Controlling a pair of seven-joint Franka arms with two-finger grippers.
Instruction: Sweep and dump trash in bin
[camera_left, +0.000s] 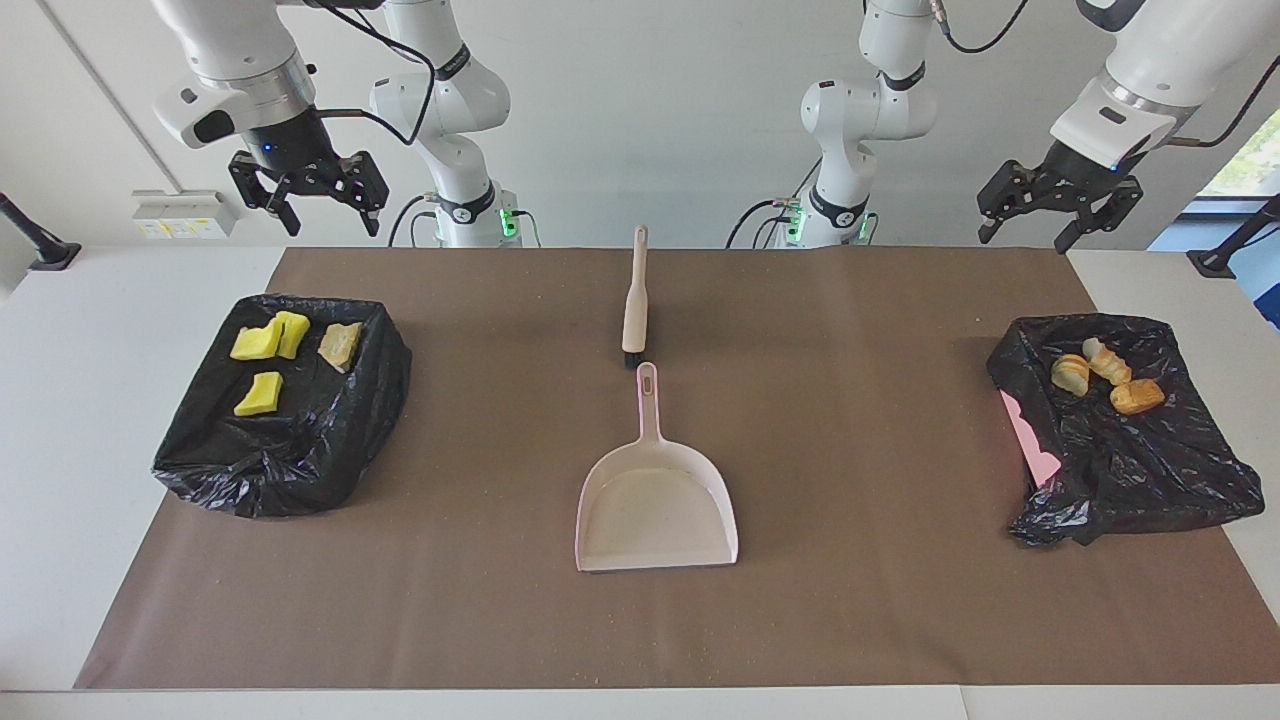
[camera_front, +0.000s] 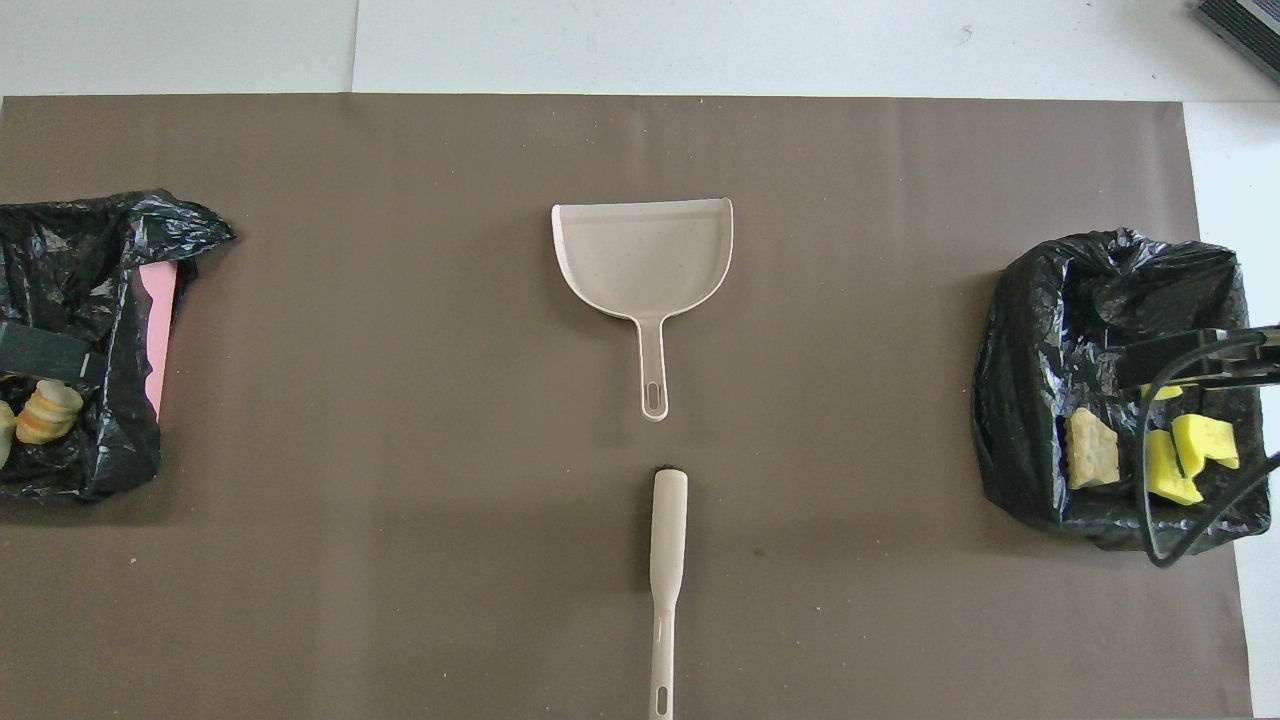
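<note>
In the facing view we see the right gripper hanging at the upper left of the frame, its fingers spread apart and holding nothing, above the black-lined bin at the left. In that bin lie three yellow chunks and one tan piece of trash. The left gripper hangs at the upper right, fingers likewise apart and empty, above the second black-lined bin at the right, which holds three tan bread-like pieces. At the centre of the brown surface the beige dustpan lies flat, its handle pointing up the frame toward the brush just above it; the two do not touch. In the overhead view we find the dustpan at upper centre and the brush at lower centre. The bin with yellow chunks sits at the right edge, the other bin at the left edge.
</note>
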